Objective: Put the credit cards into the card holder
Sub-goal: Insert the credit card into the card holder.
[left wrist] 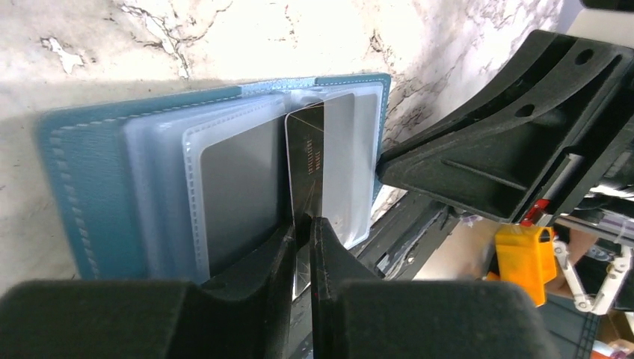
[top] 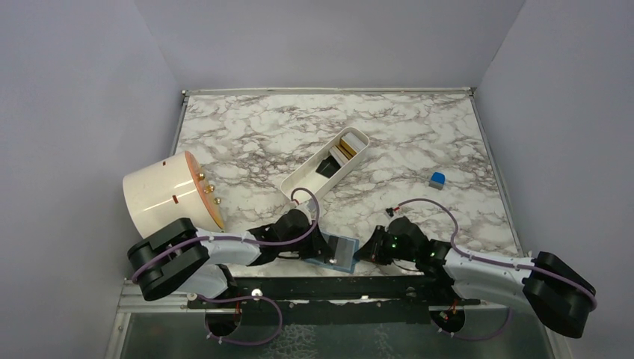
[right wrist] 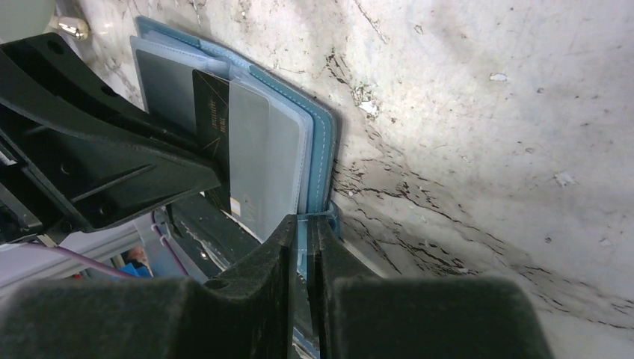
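Edgewise, credit card (left wrist: pixel 305 157) (left hand (left wrist: pixel 302 224) pinching) points lengthwise over card holder (left wrist: pixel 75 187).

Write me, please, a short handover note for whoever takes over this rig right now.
Left gripper: shut on a dark card, held on edge over the open card holder.
Right gripper: shut on the card holder's cover edge, by the table's near edge.
More cards lie in the white tray.
Done: holder open, dark card at a clear pocket; a grey card seems already pocketed.
Left: seat this card, then bring the rest from the tray.
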